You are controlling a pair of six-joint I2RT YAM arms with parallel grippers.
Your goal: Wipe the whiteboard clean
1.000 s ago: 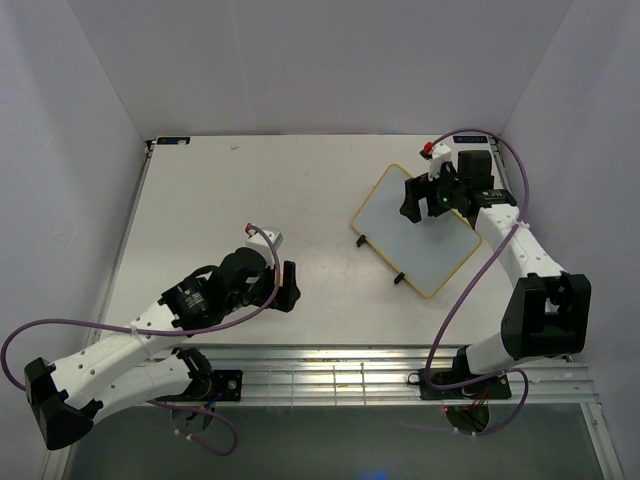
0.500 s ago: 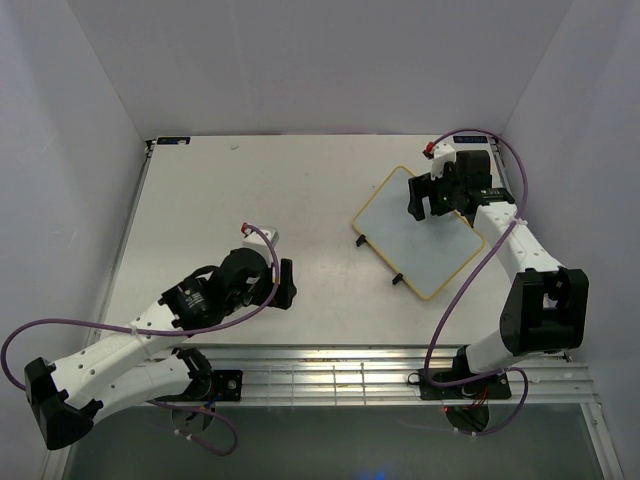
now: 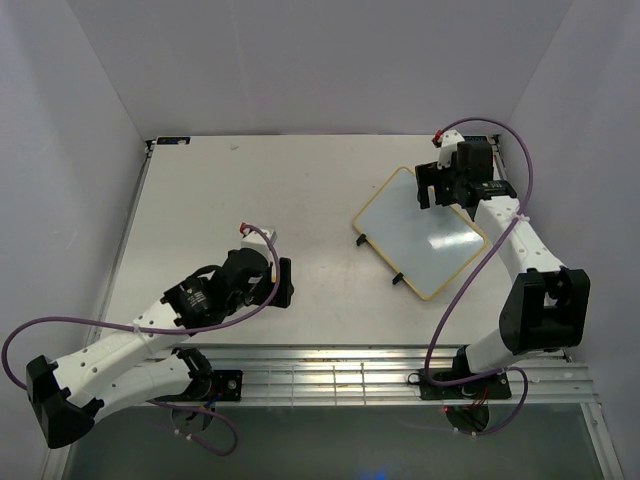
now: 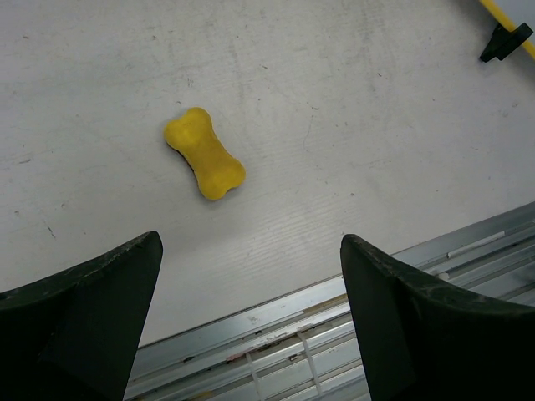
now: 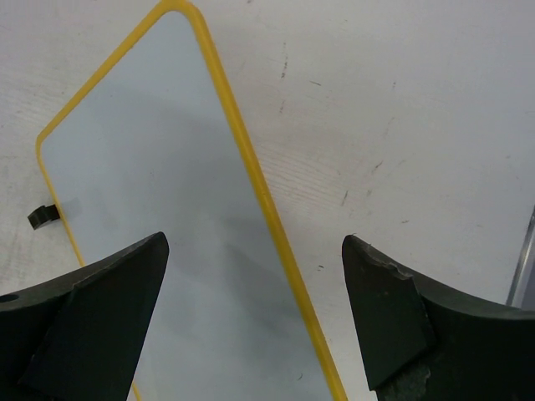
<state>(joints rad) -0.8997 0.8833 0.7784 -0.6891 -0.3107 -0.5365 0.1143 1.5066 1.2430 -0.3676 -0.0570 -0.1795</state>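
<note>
My right pincer (image 3: pixel 432 187) has slid off the middle of the whiteboard (image 3: pixel 415 235) and now hangs over its far-right edge, close to the far corner. Its jaws are spread wide and grasp nothing. From the right wrist I look straight down on that edge, the yellow rim running between my two fingers and bare table (image 3: pixel 250 190) to the right of it.

The whiteboard lies flat on the right half of the table, turned at an angle. What I can see of its face is plain white, with no writing on it. I judge the wiping is done and this pull-back is me clearing the board.

My left pincer (image 3: pixel 285 283) has barely moved. It is also released and empty. Below it, in the left wrist view, the yellow eraser (image 4: pixel 205 153) lies loose on the table, apart from both fingers and well away from the board.

With the board clean and the eraser set down, what remains, I think, is only to bring both arms home.
</note>
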